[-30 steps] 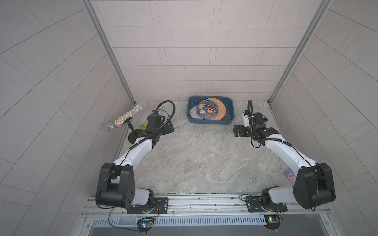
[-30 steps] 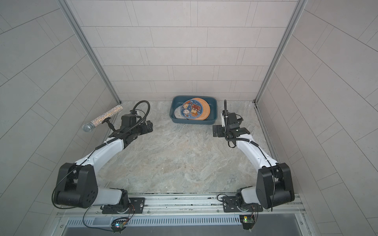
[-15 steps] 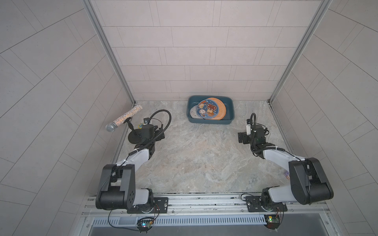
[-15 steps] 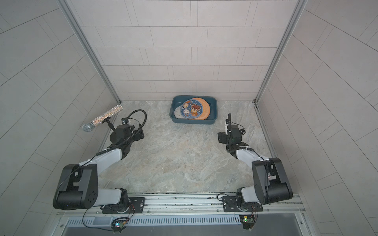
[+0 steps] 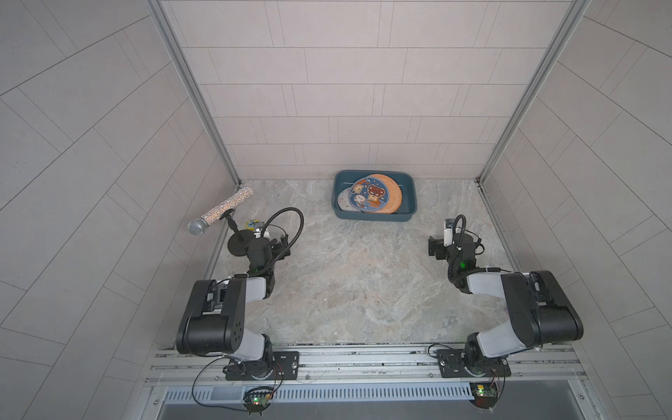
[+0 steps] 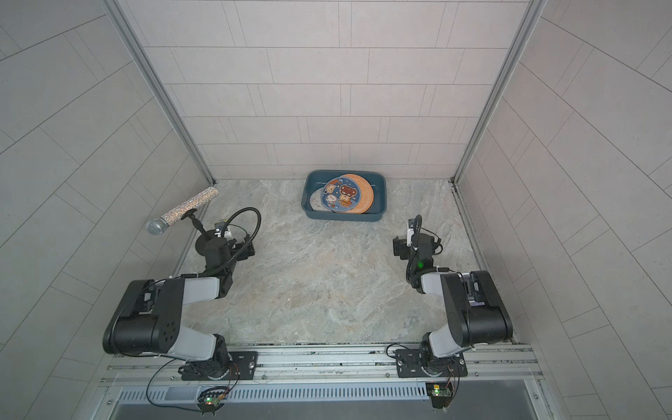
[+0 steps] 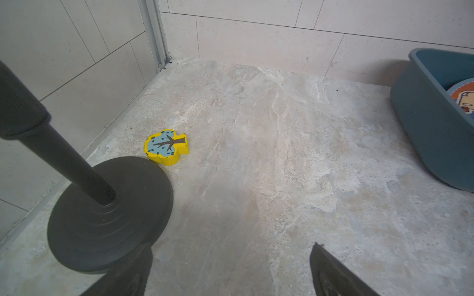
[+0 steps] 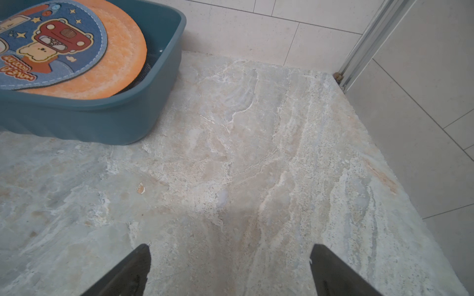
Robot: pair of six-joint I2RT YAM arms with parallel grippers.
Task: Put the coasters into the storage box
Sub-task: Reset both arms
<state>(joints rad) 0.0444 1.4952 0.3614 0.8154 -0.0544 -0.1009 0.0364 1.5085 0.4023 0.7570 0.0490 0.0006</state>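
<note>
Since a second ago both arms have drawn back from the storage box and folded over their own bases, the left arm point(image 5: 218, 309) and the right arm point(image 5: 527, 309) now sitting well apart from it on the near side. The marble tabletop point(image 5: 356, 283) between them and the box shows no disc anywhere in either top view. The storage box point(image 5: 374, 217), a dark teal tub, stands against the back wall, and the coasters point(image 6: 343, 198) lie inside it in a loose overlapping pile. An orange coaster point(image 8: 120, 59) sits under a blue bear coaster point(image 8: 51, 38), and a pale coaster point(image 5: 342, 200) peeks out on the side of the box towards the left arm. More may lie beneath, but the pile hides them and they cannot be counted. A glittery microphone point(image 5: 218, 211) on its round black stand base point(image 7: 107, 215) stands well to the left-arm side of the box. The left gripper point(image 7: 230, 266) hangs beside that base, spread wide and holding nothing. The right gripper point(image 8: 229, 249), on the other side and nearer the box, is equally wide and empty over bare marble. A small yellow tree-shaped block point(image 7: 165, 146) touches the stand base on the side facing the box; it is no coaster. By my reading the job is finished, or nearly so, with nothing visibly left to collect
</note>
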